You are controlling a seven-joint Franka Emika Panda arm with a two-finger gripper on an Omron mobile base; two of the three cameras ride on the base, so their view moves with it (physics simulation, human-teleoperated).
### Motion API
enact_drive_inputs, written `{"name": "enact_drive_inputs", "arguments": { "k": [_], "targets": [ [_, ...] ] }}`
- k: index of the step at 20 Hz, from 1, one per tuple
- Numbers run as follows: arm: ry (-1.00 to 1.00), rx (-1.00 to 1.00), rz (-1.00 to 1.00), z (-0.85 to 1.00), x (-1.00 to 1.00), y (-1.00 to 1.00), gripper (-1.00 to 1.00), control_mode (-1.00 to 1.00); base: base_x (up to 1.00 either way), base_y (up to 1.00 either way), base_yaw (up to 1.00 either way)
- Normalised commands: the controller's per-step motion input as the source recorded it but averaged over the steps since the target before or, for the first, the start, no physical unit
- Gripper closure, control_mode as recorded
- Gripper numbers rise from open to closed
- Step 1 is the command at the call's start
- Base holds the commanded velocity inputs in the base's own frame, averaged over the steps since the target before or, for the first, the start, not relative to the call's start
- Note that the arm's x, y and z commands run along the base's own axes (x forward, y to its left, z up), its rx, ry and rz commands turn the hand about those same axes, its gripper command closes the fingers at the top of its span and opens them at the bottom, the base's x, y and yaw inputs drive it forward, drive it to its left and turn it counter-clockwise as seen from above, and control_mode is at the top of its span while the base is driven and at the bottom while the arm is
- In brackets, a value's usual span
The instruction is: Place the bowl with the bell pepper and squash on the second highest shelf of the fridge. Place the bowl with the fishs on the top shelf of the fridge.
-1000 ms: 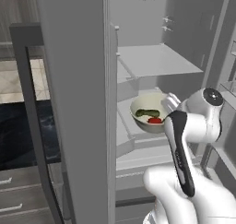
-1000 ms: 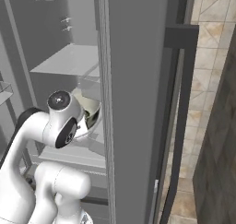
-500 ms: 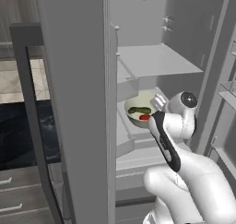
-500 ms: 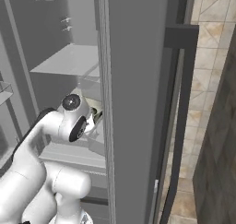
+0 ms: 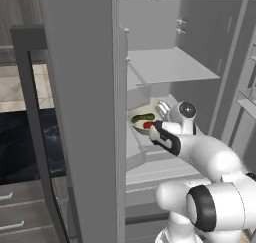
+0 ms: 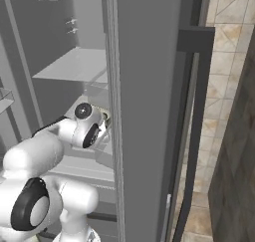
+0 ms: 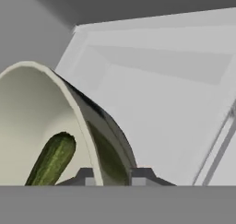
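My gripper (image 7: 113, 174) reaches into the open fridge (image 5: 80, 87), and in the hand view its two finger tips (image 7: 85, 176) stand on either side of the rim of the bowl (image 7: 69, 103), one inside the wall and one outside. The tips sit close against that thin rim, so I am gripping the bowl by its edge, though the lower part of the tips is cut off there and I cannot be sure how firmly they press.

From the left base view the bowl (image 5: 141, 122) is inside the fridge, below the top shelf of the fridge (image 5: 167, 64) and level with the next shelf down (image 5: 150, 142). It appears to rest on or just over that lower shelf; my arm hides the contact, so I cannot tell which. In it lie the squash (image 5: 142, 117), dark green and oblong, and the bell pepper (image 5: 148, 124), red and just beside the squash on the side nearer my gripper. In the hand view the squash (image 7: 51, 159) leans up the pale inner wall of the bowl.

In the right base view my wrist reaches past the edge of the fridge door (image 6: 149, 86), and a sliver of the bowl (image 6: 105, 117) shows just beside the door's edge. The long dark bar handle (image 6: 196, 111) runs down the outer face of that door.
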Motion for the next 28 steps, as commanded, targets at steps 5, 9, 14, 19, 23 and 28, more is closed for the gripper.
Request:
{"name": "enact_drive_inputs", "arguments": {
  "k": [5, 9, 14, 19, 23, 28],
  "targets": [
    [0.01, -0.01, -0.02, -0.05, 0.52, 0.01, 1.0, -1.0, 0.0, 0.0, 0.0],
    [0.01, 0.0, 0.0, 0.0, -0.09, 0.0, -1.0, -1.0, 0.0, 0.0, 0.0],
    [-0.12, -0.01, 0.0, 0.5, -0.48, 0.04, -1.0, -1.0, 0.0, 0.0, 0.0],
    [-0.09, -0.01, -0.06, 0.99, -0.68, 0.12, -1.0, -1.0, 0.0, 0.0, 0.0],
    [0.0, 0.0, -0.01, 0.9, -0.99, 0.11, -1.0, -1.0, 0.0, 0.0, 0.0],
    [0.0, 0.03, 0.0, 0.9, -1.0, 0.13, -1.0, -1.0, 0.0, 0.0, 0.0]
  ]
}}
